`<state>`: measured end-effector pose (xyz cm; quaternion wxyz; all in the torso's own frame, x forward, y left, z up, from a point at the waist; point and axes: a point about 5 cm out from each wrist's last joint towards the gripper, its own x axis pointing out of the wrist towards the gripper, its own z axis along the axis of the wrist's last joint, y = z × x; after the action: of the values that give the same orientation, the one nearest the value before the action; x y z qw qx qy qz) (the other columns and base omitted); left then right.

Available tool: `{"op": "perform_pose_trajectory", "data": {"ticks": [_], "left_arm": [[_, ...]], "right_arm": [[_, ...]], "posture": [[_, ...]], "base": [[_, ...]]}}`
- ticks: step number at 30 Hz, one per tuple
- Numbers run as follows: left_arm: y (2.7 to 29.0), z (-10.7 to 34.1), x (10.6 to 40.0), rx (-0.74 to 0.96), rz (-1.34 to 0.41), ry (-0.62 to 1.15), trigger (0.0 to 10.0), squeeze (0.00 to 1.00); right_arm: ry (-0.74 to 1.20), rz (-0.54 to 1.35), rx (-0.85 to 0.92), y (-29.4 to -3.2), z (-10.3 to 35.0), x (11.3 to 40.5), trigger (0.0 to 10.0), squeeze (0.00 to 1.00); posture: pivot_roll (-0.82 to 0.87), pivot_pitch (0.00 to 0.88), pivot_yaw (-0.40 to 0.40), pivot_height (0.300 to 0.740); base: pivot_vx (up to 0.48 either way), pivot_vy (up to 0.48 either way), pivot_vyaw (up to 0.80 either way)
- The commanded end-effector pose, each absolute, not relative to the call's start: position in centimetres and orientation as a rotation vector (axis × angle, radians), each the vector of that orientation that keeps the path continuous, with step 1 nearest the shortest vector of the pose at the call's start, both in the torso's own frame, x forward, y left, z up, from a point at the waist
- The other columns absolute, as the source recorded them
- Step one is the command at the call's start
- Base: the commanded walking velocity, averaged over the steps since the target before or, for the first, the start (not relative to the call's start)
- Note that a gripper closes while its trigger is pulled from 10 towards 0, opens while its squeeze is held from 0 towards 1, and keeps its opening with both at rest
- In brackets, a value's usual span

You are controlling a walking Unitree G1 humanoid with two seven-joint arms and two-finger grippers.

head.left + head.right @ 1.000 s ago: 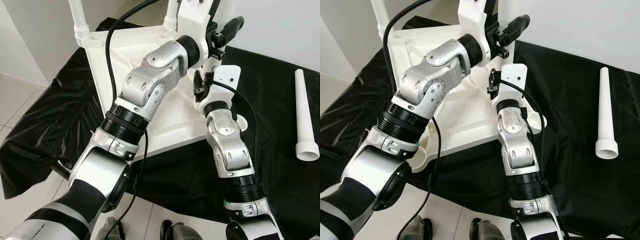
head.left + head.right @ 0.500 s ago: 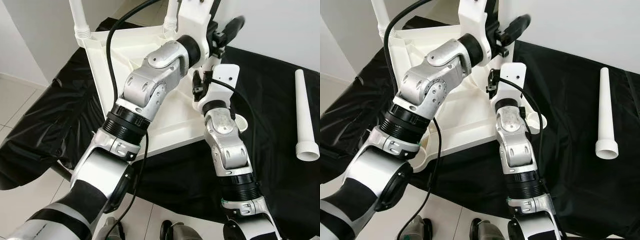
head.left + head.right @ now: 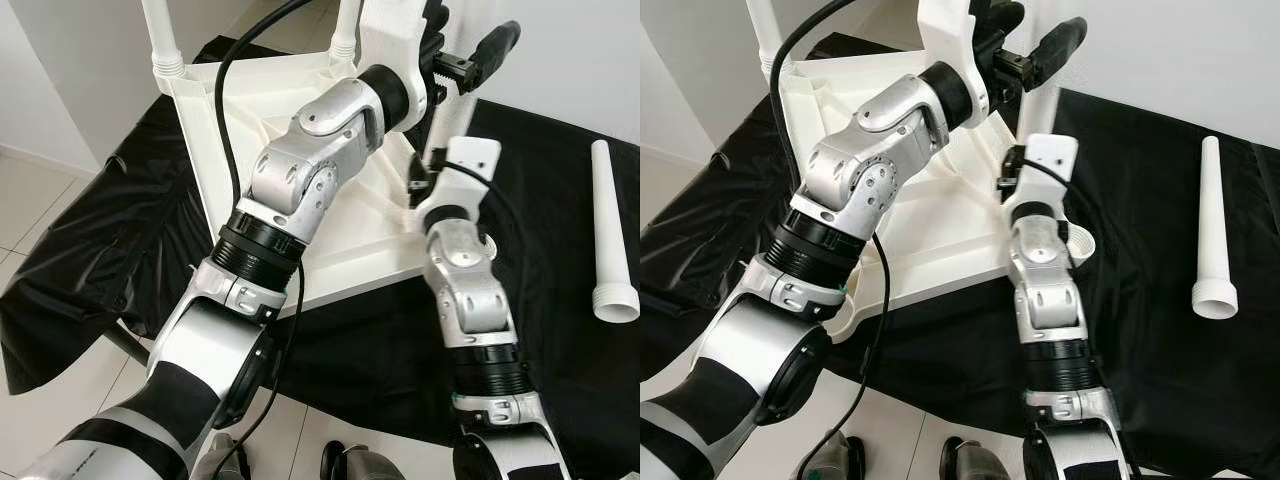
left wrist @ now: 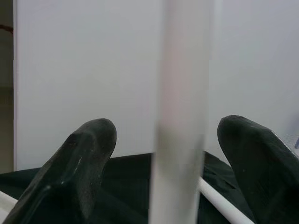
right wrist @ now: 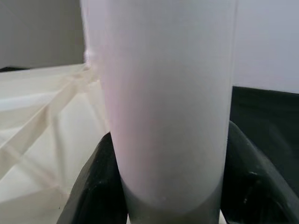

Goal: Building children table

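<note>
My right gripper [image 5: 173,196] clamps a white leg [image 5: 163,93] upright over the upturned table [image 3: 290,110]. My left gripper [image 4: 180,158] sits higher on that leg, fingers spread either side of it. A spare leg [image 3: 612,235] lies right of the table.

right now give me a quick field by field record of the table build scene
surface: black cloth
tabletop: white, upside down, resting on the cloth
fitted legs: one upright at the far left corner, another further along the far edge
leg in work: white leg, upright
right gripper: fingers close against both sides of the leg in work
left gripper: open, fingers either side of a white leg
spare leg: lying loose on the cloth, right side
</note>
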<state>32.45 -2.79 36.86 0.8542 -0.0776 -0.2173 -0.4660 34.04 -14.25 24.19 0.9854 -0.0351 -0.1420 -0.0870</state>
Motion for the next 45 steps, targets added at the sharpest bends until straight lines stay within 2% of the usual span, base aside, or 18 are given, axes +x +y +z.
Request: {"op": "perform_pose_trajectory", "data": {"ticks": [1,10,18,19,20,22,24,33,45], "left_arm": [[-3.3,37.0,31.9,-0.146,-1.08,-0.466,10.0,0.0],[-3.0,36.6,32.7,-0.142,-1.043,-0.433,10.0,0.0],[-2.7,35.0,33.7,-0.05,-0.986,-0.345,10.0,0.0],[-1.4,32.8,33.0,-0.042,-0.989,-0.344,10.0,0.0],[-1.4,32.8,33.0,-0.042,-0.989,-0.344,10.0,0.0],[0.2,29.0,31.4,-0.021,-1.007,-0.303,10.0,0.0],[0.5,27.0,31.0,-0.008,-1.015,-0.239,10.0,0.0],[0.2,23.8,30.8,0.057,-1.025,-0.143,10.0,0.0],[-0.7,22.5,29.3,0.082,-1.066,-0.109,10.0,0.0]], "right_arm": [[-0.316,-0.203,-0.06,-15.0,24.6,33.9,10.0,0.0],[-0.311,-0.236,-0.078,-16.7,24.2,33.5,10.0,0.0],[-0.331,-0.268,-0.116,-19.0,23.6,32.3,10.0,0.0],[-0.336,-0.279,-0.11,-19.3,23.5,32.1,10.0,0.0],[-0.336,-0.279,-0.11,-19.3,23.5,32.1,10.0,0.0],[-0.343,-0.3,-0.097,-20.2,23.5,31.8,10.0,0.0],[-0.348,-0.316,-0.079,-21.0,23.4,31.6,10.0,0.0],[-0.347,-0.312,-0.02,-22.3,22.8,31.2,10.0,0.0],[-0.36,-0.291,0.015,-22.6,22.2,30.9,10.0,0.0]], "posture": [[0.08,0.124,-0.066,0.74],[0.07,0.126,-0.063,0.74],[0.06,0.142,-0.057,0.74],[0.06,0.144,-0.053,0.74],[0.06,0.144,-0.053,0.74],[0.05,0.146,-0.051,0.74],[0.05,0.147,-0.049,0.74],[0.05,0.15,-0.046,0.74],[0.05,0.152,-0.043,0.74]], "base": [[0.0,0.0,0.0],[0.0,0.0,0.0],[0.0,0.0,0.0],[0.0,0.0,0.0],[0.0,0.0,0.0],[0.0,0.0,0.0],[0.0,0.0,0.0],[0.0,0.0,0.0],[0.0,0.0,0.0]]}}
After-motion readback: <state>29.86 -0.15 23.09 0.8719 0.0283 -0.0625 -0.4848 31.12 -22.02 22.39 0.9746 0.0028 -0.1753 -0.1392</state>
